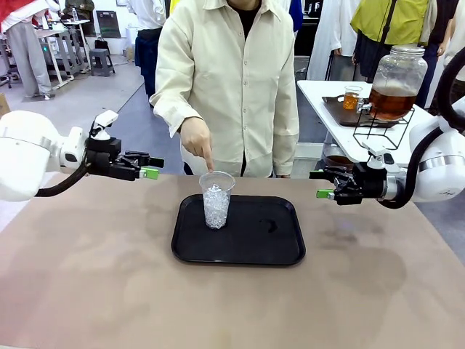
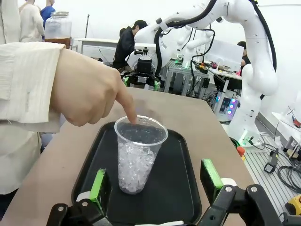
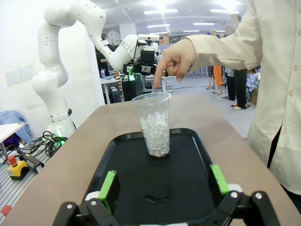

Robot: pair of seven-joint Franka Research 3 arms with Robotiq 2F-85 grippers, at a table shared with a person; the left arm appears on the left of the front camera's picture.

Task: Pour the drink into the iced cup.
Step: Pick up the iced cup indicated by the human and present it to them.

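1. Currently left gripper (image 1: 154, 167) and right gripper (image 1: 318, 184) gape wide, empty, flanking the tray (image 1: 254, 251).
2. Iced cup (image 1: 216, 200) stands on tray; drink jar (image 1: 392, 83) well behind it.
3. Risk: person's hand (image 1: 196, 138) at the cup rim; an approaching arm could strike it and tip the cup.

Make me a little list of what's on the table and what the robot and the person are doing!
cup: clear plastic, upright on the tray, ice inside, no drink yet
tray: black, on the brown table
hand: the person's, index finger pointing down at the cup's rim
left gripper: jaws open, empty, left of the tray
right gripper: jaws open, empty, right of the tray
drink: amber, in a big glass jar on a white table behind, far right
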